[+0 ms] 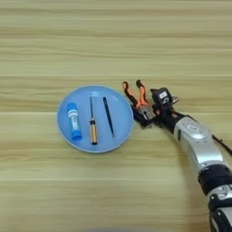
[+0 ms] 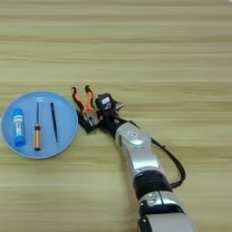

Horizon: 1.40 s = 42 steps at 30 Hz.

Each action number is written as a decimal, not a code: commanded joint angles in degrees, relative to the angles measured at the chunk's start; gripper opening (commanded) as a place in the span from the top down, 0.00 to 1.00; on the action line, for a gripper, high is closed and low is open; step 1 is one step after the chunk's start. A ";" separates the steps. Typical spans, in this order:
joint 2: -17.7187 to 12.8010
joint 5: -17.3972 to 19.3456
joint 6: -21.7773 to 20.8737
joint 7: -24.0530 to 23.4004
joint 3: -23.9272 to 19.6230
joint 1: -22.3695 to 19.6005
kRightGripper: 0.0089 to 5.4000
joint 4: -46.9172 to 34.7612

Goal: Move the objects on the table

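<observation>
A round light-blue plate [image 1: 121,129] lies on the table [image 1: 113,41], left of centre. On it lie a blue-and-white capped tube [image 1: 73,121], a thin amber-handled screwdriver [image 1: 93,129] and a thin black stick [image 1: 108,117], side by side. The orange-and-black-handled pliers [image 1: 135,96] are just off the plate's right rim, handles spread and pointing away from me. My right gripper [image 1: 144,118] comes in from the lower right, and its black fingers [image 2: 84,121] are open at the pliers' grey head beside the rim.
The silver forearm [image 2: 136,149] runs from the bottom right up to the gripper, with a black cable [image 2: 174,163] looping off its right side. Bare wood stretches all round the plate.
</observation>
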 commanded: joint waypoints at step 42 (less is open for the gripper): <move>-2.79 1.60 3.73 -1.72 -2.65 -7.01 0.37 2.90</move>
